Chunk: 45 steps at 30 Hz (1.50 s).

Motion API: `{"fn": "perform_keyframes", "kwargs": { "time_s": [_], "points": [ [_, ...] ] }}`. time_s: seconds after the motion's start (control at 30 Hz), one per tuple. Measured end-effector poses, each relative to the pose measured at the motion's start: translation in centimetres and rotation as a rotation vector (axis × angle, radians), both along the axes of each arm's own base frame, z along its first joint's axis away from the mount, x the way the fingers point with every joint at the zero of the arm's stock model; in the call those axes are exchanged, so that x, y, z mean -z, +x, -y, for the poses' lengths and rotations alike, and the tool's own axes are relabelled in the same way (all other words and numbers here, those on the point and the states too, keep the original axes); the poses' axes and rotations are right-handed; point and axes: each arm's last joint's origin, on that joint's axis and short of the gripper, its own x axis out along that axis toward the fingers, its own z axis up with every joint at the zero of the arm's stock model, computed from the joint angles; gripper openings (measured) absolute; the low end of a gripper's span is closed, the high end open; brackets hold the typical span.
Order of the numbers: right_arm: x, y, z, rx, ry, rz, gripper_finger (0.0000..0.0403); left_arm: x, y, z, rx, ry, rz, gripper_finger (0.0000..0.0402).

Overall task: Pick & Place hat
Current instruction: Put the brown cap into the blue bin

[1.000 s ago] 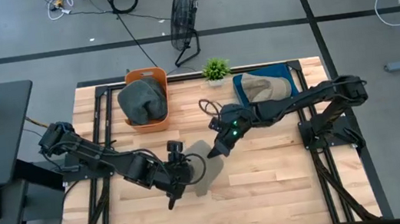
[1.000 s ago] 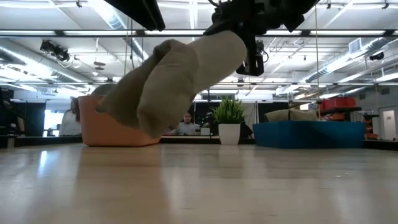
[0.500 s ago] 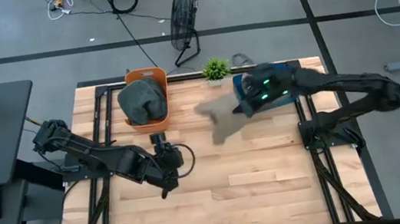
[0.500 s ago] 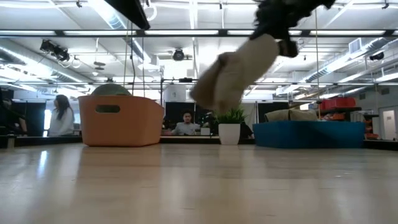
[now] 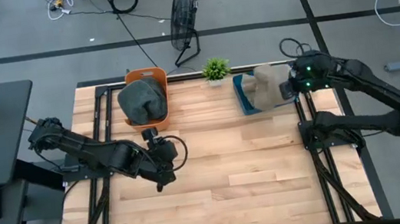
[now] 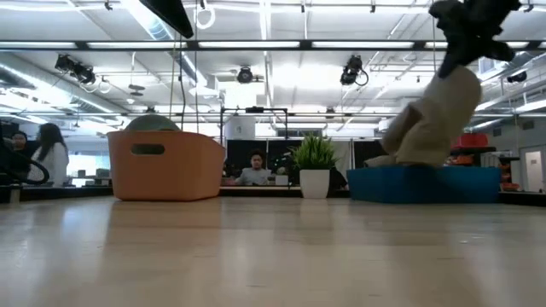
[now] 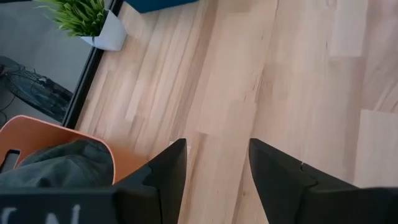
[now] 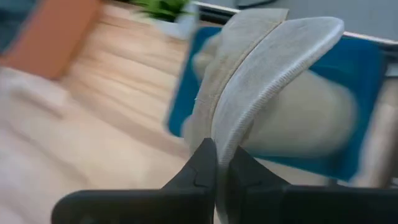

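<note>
Right fingers (image 8: 214,163) clenched on brim of tan hat (image 8: 273,93), hanging past the tips just above blue bin (image 5: 244,94). Lower until crown sits inside the walls, on the hat already there, before letting go. Left fingers (image 7: 214,163) parted, holding nothing, over bare bench (image 5: 269,165), orange bin (image 7: 28,134) beside them.

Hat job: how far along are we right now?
Done: the beige hat is off the table. In hand: the right gripper pinches its brim, holding it above the blue bin. Left: lower and release. The left gripper waits open over the table's middle.
</note>
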Motion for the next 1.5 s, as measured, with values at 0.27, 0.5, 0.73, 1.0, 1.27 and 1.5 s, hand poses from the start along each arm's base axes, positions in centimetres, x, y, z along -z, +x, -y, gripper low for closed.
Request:
{"fn": "perform_keyframes", "kwargs": {
  "time_s": [0.27,0.5,0.73,1.0,1.27,1.5],
  "points": [
    [-0.5,0.6,1.4,-0.040,-0.121,0.016,0.0007,0.0,0.3,-0.9,-0.035,-0.001,0.001,0.0177],
    [-0.6,1.8,2.7,-0.099,-0.139,0.058,0.0007,0.0,0.5,-1.5,-0.055,-0.004,0.000,0.0177],
    [1.7,2.4,3.8,-0.124,-0.042,-0.090,0.0010,0.0,0.5,-1.5,-0.055,-0.004,0.000,0.0177],
    [4.9,4.4,5.6,-0.190,-0.018,-0.067,0.0012,0.0,0.5,-1.5,-0.058,-0.007,0.002,0.0177],
    [7.7,3.8,6.3,-0.183,0.052,-0.124,0.0023,0.0,0.5,-1.5,-0.089,-0.030,0.020,0.0177],
    [8.7,2.8,6.6,-0.144,0.065,-0.225,0.0077,0.0,0.5,-1.5,-0.088,-0.029,0.019,0.0177]
  ]
}}
